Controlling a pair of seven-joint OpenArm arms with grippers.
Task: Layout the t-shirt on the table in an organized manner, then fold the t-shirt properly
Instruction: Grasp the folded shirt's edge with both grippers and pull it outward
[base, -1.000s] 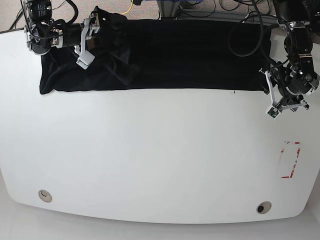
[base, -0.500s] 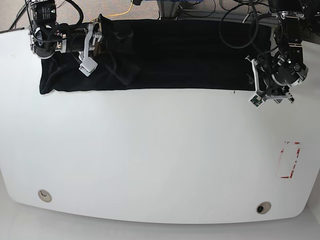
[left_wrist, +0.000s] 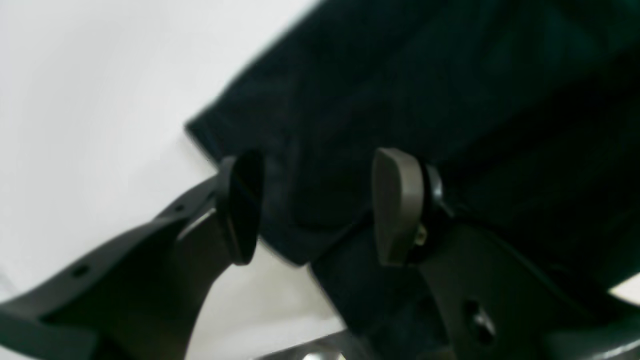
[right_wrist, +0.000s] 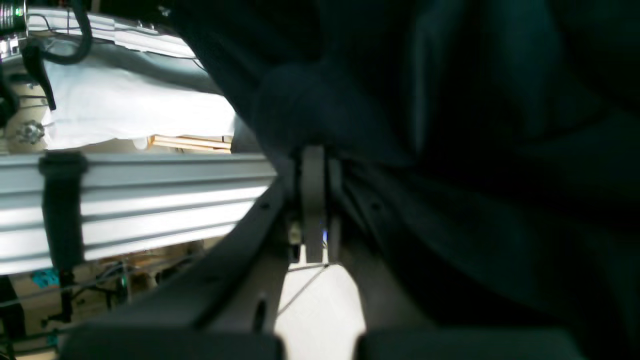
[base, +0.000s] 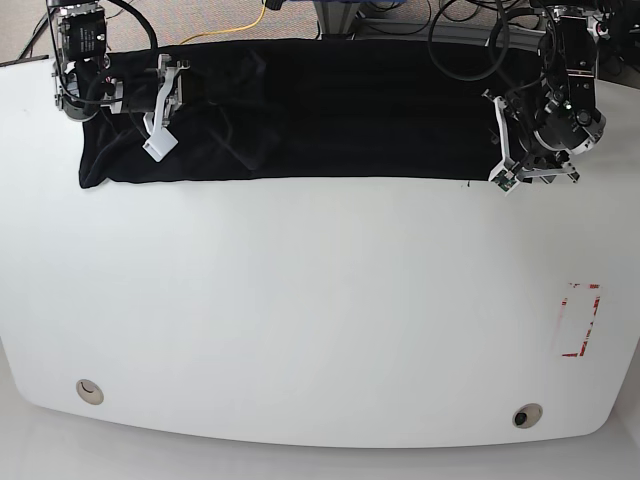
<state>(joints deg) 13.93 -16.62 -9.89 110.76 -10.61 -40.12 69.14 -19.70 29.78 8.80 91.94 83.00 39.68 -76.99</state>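
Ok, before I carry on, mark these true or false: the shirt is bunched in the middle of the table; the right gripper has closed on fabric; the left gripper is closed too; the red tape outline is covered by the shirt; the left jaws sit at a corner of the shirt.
1. The t-shirt is bunched mid-table: false. It lies spread along the far edge of the table.
2. The right gripper is closed on the shirt: true, fabric is pinched between its fingers.
3. The left gripper is closed: false. Its jaws stand apart.
4. The red tape outline is covered: false. It lies bare, apart from the shirt.
5. The left jaws straddle a shirt corner: true.
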